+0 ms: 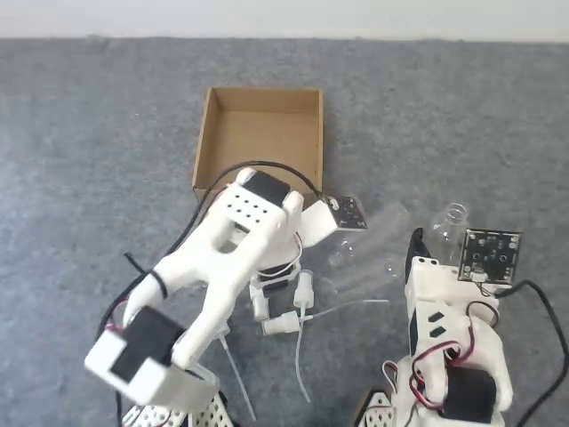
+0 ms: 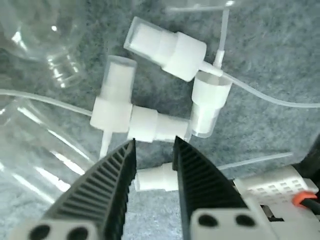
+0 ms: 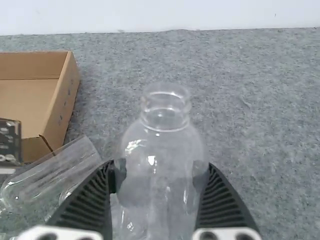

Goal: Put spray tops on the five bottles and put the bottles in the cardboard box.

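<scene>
My left gripper (image 2: 154, 142) hangs over a cluster of white spray tops (image 2: 165, 45) on the grey carpet, its black fingers (image 2: 112, 185) part open over one spray top (image 2: 154, 179) that lies between them. The cluster also shows under the left arm (image 1: 240, 231), where more spray tops (image 1: 304, 289) lie with thin tubes trailing. My right gripper (image 3: 161, 167) is shut on an upright clear bottle (image 3: 162, 150) with an open neck, and that bottle (image 1: 449, 221) stands to the right of centre. The cardboard box (image 1: 258, 142) sits open at the back.
Other clear bottles (image 1: 369, 240) lie on their sides between the two arms, one bottle (image 3: 50, 175) close beside the right gripper and near the box corner (image 3: 50, 135). More bottles (image 2: 45, 35) lie by the spray tops. Open carpet lies right of the held bottle.
</scene>
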`<state>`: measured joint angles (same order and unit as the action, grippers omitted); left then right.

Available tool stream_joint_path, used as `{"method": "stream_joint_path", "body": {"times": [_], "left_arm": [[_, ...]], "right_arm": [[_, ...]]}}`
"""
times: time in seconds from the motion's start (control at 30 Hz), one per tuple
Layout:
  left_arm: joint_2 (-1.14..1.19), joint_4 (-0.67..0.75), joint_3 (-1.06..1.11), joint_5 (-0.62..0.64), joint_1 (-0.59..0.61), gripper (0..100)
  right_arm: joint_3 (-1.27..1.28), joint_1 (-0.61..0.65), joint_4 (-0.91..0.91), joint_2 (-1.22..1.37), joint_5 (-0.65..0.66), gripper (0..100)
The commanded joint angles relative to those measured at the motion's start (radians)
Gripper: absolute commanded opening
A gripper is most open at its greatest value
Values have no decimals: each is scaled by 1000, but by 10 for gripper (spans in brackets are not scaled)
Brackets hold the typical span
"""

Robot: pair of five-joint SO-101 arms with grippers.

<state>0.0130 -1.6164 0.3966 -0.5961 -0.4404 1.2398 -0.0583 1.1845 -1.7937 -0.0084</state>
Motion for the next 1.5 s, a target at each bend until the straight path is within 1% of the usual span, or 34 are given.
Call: {"method": "stream_joint_path", "body": {"times": [0.0,0.33,0.5,0.6,0.73,0.8,0.97,1.23,1.47], "left_arm": [[46,52,-47,-8,-5,116],[140,143,-48,-8,-5,116],[143,101,-99,-8,-6,116],[146,101,-105,-6,-5,117],[106,48,-153,32,2,117],[81,38,-165,28,-2,117],[92,43,-168,-17,9,182],[180,163,-166,-78,92,188],[301,222,-168,-92,81,184]], "right_arm": [[-8,-12,-19,-13,9,44],[-8,-12,-18,-13,11,44],[-8,-12,-18,-13,12,44],[-6,-12,-18,-13,14,44],[-6,-12,-18,-13,14,44],[-6,-12,-18,-13,14,44],[-6,-12,-18,-13,14,44],[-6,-12,-18,-13,15,44],[-6,-12,-18,-13,15,44]]}}
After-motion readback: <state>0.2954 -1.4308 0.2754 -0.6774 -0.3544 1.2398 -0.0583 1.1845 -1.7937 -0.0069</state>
